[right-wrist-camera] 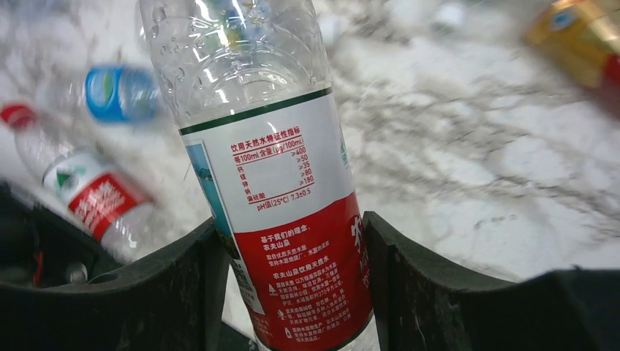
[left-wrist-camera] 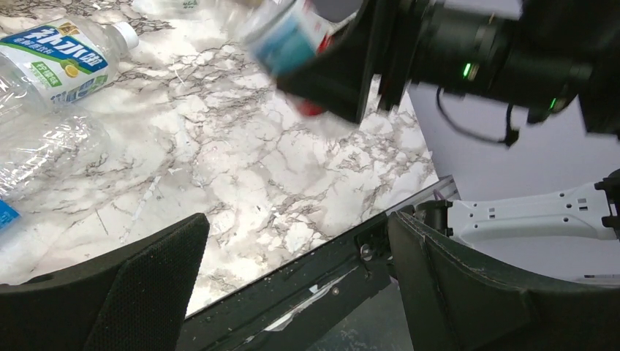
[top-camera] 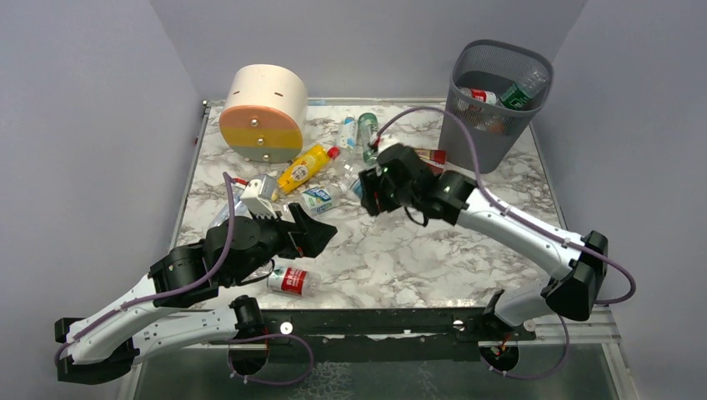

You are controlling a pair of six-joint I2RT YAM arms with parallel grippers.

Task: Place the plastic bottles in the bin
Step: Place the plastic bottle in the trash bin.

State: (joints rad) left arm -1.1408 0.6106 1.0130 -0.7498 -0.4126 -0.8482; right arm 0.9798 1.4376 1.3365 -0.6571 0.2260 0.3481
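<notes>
While the bin [top-camera: 500, 100] stands at the far right corner of the table [top-camera: 400, 258], it already holds at least two plastic bottles: a red-labelled bottle [top-camera: 478, 95] and a green bottle [top-camera: 520, 94], both lying high up inside the mesh wall. Another bottle with a red label [top-camera: 432, 155] lies on the marble just beside the bin's base.

Over the middle of the table, the right gripper [top-camera: 367, 190] clamps a clear bottle [right-wrist-camera: 278, 168] with a white and red label. In the right wrist view both fingers [right-wrist-camera: 197, 278] press against the label's red lower half. The right arm reaches in from the near right, forearm stretched toward the centre and wrist bent leftward.

Loose bottles are scattered across the back and left: a yellow bottle [top-camera: 304, 167], a blue-and-white labelled bottle [top-camera: 317, 200], two more at the far edge [top-camera: 368, 133], and one with a red label [top-camera: 290, 281] near the left arm.

At the near left, the left gripper [top-camera: 321, 237] hangs with its jaws spread wide, gripping nothing, and its arm is folded low. A round drawer unit [top-camera: 263, 115] sits at the far left.
</notes>
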